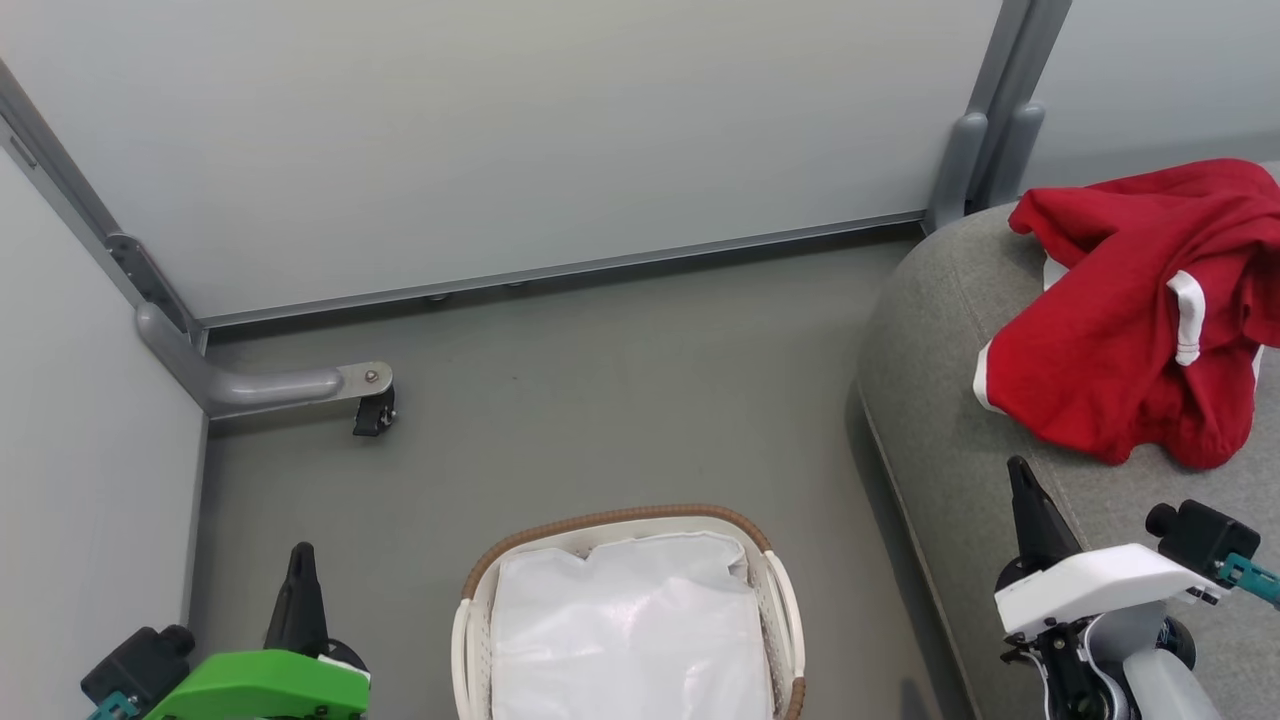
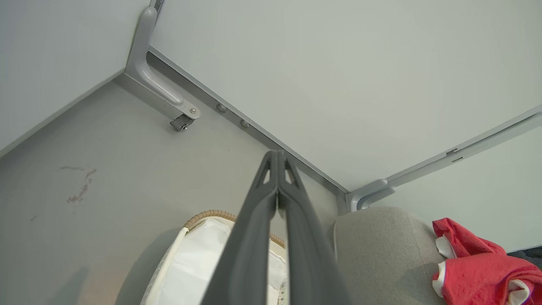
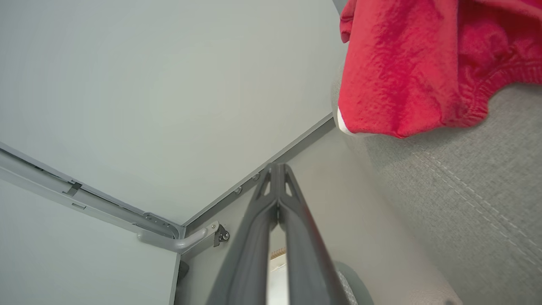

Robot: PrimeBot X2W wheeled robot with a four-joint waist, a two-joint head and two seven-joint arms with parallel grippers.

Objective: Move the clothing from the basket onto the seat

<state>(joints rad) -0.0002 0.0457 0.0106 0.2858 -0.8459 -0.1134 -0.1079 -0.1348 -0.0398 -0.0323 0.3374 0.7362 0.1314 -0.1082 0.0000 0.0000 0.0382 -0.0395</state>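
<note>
The oval basket [image 1: 612,516] on the floor [image 1: 600,400] holds its white liner cloth [image 1: 630,630]. The red clothing [image 1: 1120,330] lies heaped on the grey seat [image 1: 950,440]. The left gripper [image 1: 300,558] and right gripper [image 1: 1020,478] have their fingers pressed together, empty.

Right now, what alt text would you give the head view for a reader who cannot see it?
Red clothing lies heaped on the grey seat at the right, while the basket on the floor at bottom centre shows a white liner inside. The left gripper at lower left and the right gripper at lower right are both shut and empty.
</note>
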